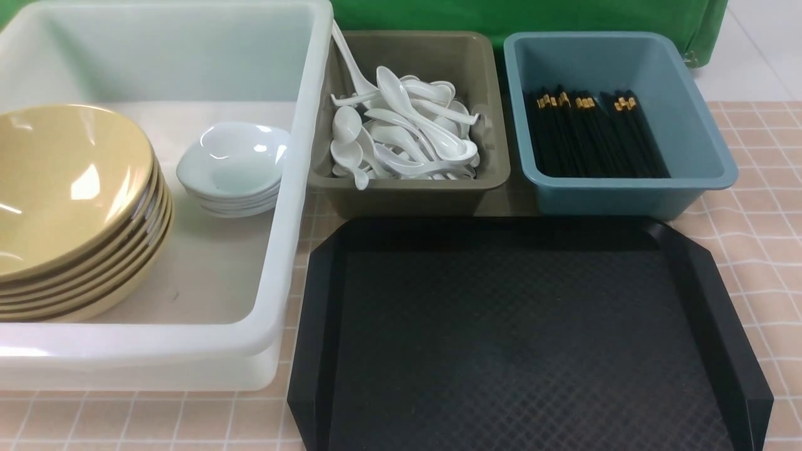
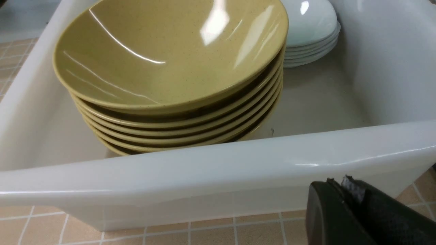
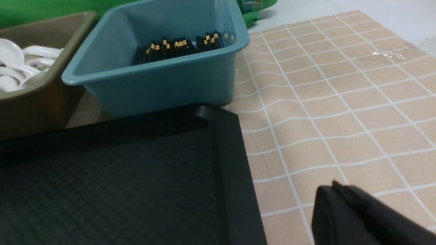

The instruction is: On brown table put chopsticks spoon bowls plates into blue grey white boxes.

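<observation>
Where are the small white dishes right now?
In the front view, the stack of small white dishes sits inside the large white tub on the left, just right of the stacked yellow bowls and near the tub's right wall.

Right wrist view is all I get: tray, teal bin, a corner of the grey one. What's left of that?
Observer: A white tub, holding stacked yellow bowls.
Operator: Anything else in it?
Observer: A stack of white plates, beside the bowls.
Operator: Is the tray bare all over?
Observer: Yes, the front view shows nothing on the tray.
Operator: Left gripper?
Observer: Left gripper is shut, outside the tub's near wall.
</observation>
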Tool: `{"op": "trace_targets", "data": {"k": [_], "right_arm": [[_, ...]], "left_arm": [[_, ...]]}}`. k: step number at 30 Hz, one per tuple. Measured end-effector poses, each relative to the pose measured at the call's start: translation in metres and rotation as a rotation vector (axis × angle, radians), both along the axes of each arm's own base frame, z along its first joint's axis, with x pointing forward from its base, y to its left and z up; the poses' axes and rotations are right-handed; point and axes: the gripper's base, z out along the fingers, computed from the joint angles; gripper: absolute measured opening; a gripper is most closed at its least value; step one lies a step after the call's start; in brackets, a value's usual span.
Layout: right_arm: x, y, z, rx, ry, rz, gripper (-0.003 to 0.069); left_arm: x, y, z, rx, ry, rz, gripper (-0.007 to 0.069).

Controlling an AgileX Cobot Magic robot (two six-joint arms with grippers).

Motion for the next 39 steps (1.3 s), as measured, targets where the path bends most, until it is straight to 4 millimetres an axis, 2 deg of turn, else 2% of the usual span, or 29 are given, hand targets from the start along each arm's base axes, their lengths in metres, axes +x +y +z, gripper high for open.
{"op": "trace_targets", "data": {"k": [31, 34, 39], "right_arm": [[0.000, 0.000, 0.000, -0.006, 0.005, 0.001, 0.0046], [0.000, 0.000, 0.000, -0.006, 0.006, 0.001, 0.0048], [0.000, 0.000, 0.000, -0.006, 0.006, 0.001, 0.0051]], "left_arm": [[0.000, 0.000, -0.001, 0.000, 0.000, 0.000, 0.0002], [0.002, 0.000, -0.004, 0.000, -0.013, 0.000, 0.0002], [0.008, -0.002, -0.029, -0.038, -0.189, -0.008, 0.0002]]}}
